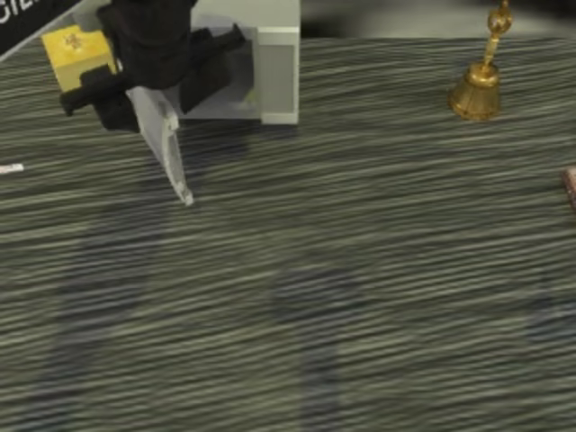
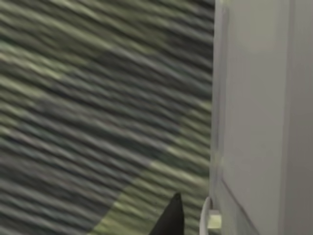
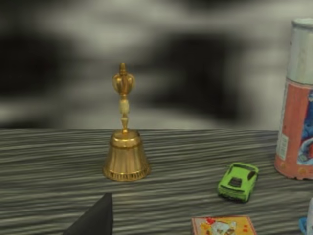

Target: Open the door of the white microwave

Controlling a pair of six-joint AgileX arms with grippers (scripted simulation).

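Left tool (image 1: pixel 148 85) sits at the hinge side of the door (image 1: pixel 166 144); whether its fingers are apart or clamped cannot be told. The door stands swung out from the white microwave (image 1: pixel 270 67), far left of the tabletop (image 1: pixel 360 270). Recommend a steady arc about the hinge, avoiding the yellow cube (image 1: pixel 76 49). Right arm unseen from above.

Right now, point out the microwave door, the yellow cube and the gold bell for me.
door (image 1: pixel 169 148), top view, middle of the swung-out panel.
yellow cube (image 1: pixel 79 52), top view, its top face.
gold bell (image 3: pixel 125 156), right wrist view, on its flared body.
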